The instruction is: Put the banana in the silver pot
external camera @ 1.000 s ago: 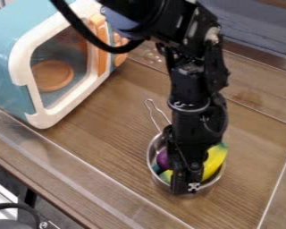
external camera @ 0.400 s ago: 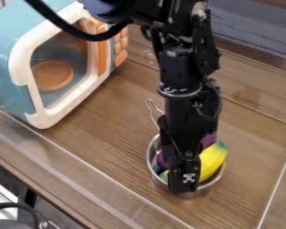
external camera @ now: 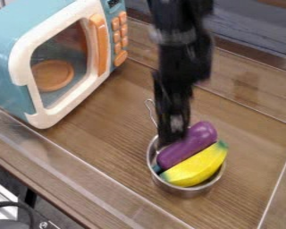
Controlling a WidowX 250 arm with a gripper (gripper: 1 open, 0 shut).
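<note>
- Wood-grain tabletop [external camera: 247, 107] under a clear sheet fills the view, with a pale wall edge at the top
- Black gripper [external camera: 172, 132] hangs pointing down just above the pot, blurred; its fingers look spread with nothing between them, so I read it as released
- Directly beneath it sits the silver pot [external camera: 157, 168], its thin wire handle [external camera: 149, 109] sticking up behind
- Inside the pot lies the banana [external camera: 196, 165], yellow with a greenish tip, stretched across the front rim and poking slightly over it
- Touching the banana on its far side, also in the pot, rests a purple eggplant [external camera: 186, 144]
- Well apart to the left stands a toy microwave [external camera: 56, 55], teal and cream, door shut, an orange panel on its side
- Step in hand, as I judge it: the placing looks done and the arm is at the retreat stage
- Next move calls only for clearing the pot without snagging the handle or nudging the banana off the rim
- Count: one banana, one eggplant, one pot, one microwave, one gripper
</note>
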